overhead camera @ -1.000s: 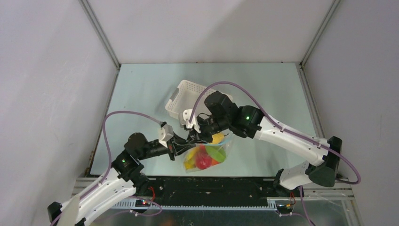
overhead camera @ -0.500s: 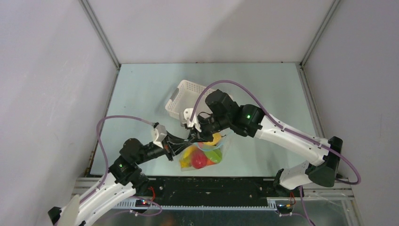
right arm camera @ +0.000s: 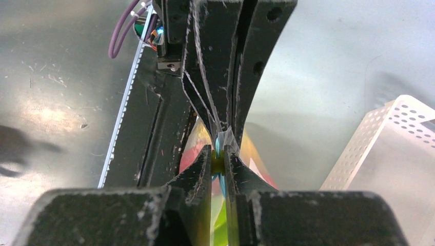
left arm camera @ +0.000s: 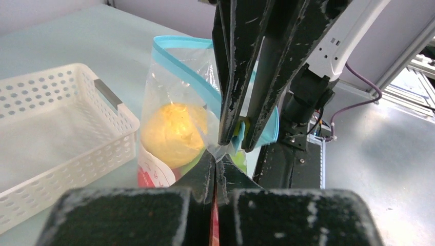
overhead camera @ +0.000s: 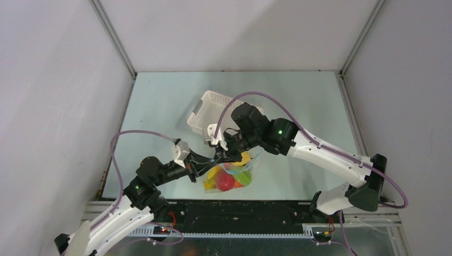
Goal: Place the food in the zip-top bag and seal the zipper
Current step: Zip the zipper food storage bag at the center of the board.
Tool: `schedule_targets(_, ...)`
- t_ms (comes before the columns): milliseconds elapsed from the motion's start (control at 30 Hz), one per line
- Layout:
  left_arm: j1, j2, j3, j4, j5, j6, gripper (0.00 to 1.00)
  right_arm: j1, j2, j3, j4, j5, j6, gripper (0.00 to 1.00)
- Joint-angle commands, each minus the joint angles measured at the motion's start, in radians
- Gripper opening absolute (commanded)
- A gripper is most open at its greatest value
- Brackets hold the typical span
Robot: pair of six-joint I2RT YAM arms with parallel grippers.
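Note:
The zip-top bag (overhead camera: 230,176) lies near the table's front edge with the food inside: a red apple (overhead camera: 226,183), yellow and green pieces. In the left wrist view the bag (left arm camera: 174,92) stands up with a yellow lemon (left arm camera: 173,134) in it, and the blue zipper (left arm camera: 179,66) curves along its mouth. My left gripper (left arm camera: 215,160) is shut on a clear corner of the bag. My right gripper (right arm camera: 219,158) is shut on the zipper (right arm camera: 218,147) at a small yellow slider, right above the left fingertips. Both grippers meet at the bag's mouth (overhead camera: 221,158).
The white slotted basket (overhead camera: 209,109) stands just behind the bag, close to the right arm; it also shows in the left wrist view (left arm camera: 56,128) and the right wrist view (right arm camera: 395,148). The black base rail (overhead camera: 240,210) runs along the near edge.
Over the last second my left arm shifted only slightly to the left and the bag shifted slightly left with it. In the last half second almost nothing moved.

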Motion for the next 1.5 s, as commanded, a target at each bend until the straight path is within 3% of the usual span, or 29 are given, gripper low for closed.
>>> schedule_targets(0, 0.002, -0.102, 0.010, 0.088, -0.097, -0.016, 0.00, 0.001, -0.005, 0.019, -0.089, 0.024, 0.025, 0.05)
schedule_targets(367, 0.002, -0.135, -0.022, 0.080, -0.122, -0.059, 0.00, -0.019, -0.057, -0.023, -0.054, 0.076, 0.067, 0.04)
schedule_targets(633, 0.002, -0.069, 0.020, 0.058, 0.035, -0.012, 0.00, -0.012, -0.050, -0.006, -0.040, -0.010, 0.041, 0.00)
schedule_targets(700, 0.003, -0.049, 0.044, 0.017, 0.005, 0.004, 0.08, -0.009, -0.039, 0.013, -0.057, -0.029, 0.026, 0.00)
schedule_targets(733, 0.002, -0.041, 0.066, 0.001, -0.005, 0.020, 0.19, -0.007, -0.036, 0.028, -0.074, -0.039, 0.013, 0.00)
schedule_targets(800, 0.003, -0.015, 0.099, -0.042, -0.023, 0.049, 0.32, -0.005, -0.025, 0.053, -0.100, -0.054, -0.007, 0.00)
schedule_targets(900, 0.003, 0.037, 0.133, -0.071, -0.029, 0.082, 0.46, 0.001, -0.003, 0.086, -0.147, -0.073, -0.036, 0.00)
schedule_targets(1200, 0.002, 0.175, 0.200, -0.089, 0.074, 0.155, 0.50, 0.017, 0.037, 0.156, -0.178, -0.067, -0.060, 0.00)
schedule_targets(1367, 0.002, 0.166, 0.199, -0.030, 0.169, 0.147, 0.56, 0.017, 0.059, 0.172, -0.200, -0.046, -0.062, 0.00)
schedule_targets(1433, 0.000, 0.150, 0.194, 0.001, 0.184, 0.134, 0.52, 0.018, 0.066, 0.173, -0.203, -0.041, -0.059, 0.00)
schedule_targets(1467, -0.001, 0.138, 0.194, 0.016, 0.192, 0.132, 0.26, 0.019, 0.069, 0.174, -0.205, -0.038, -0.056, 0.00)
